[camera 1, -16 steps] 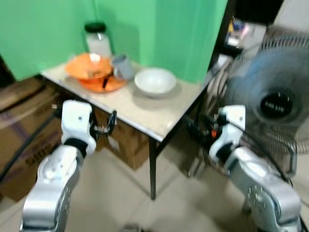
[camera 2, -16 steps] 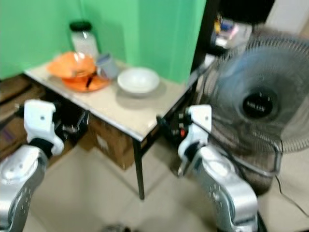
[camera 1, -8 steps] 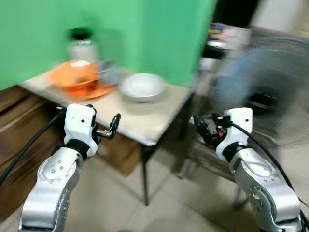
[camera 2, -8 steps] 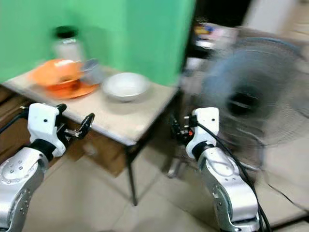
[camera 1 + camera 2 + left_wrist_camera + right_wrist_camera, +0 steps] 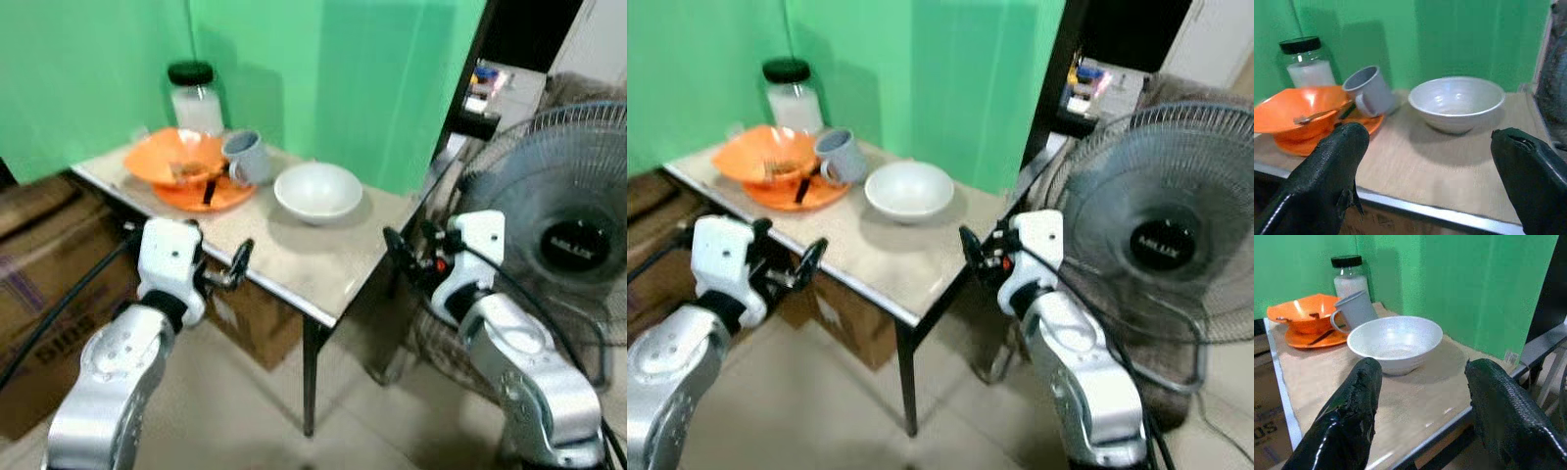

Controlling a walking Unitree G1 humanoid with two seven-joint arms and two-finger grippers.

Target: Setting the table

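A small beige table [image 5: 294, 257] stands against a green wall. On it are a white bowl [image 5: 317, 190], a grey mug [image 5: 245, 159] lying tilted on an orange plate [image 5: 217, 197], and an orange bowl [image 5: 176, 162] holding a spoon. My left gripper [image 5: 235, 266] is open, level with the table's near edge and short of the dishes. My right gripper [image 5: 400, 253] is open too, off the table's right corner. From both wrist views the white bowl [image 5: 1395, 340] lies ahead between the spread fingers [image 5: 1347, 426], untouched.
A glass jar [image 5: 193, 96] with a black lid stands at the back of the table. A large floor fan [image 5: 568, 235] is close on the right. Cardboard boxes [image 5: 49, 294] sit on the left and under the table. Tiled floor lies in front.
The whole picture swung and blurred as the camera moved, and is still moving now. Both arms stay held out toward the table. Nothing on the table has moved.
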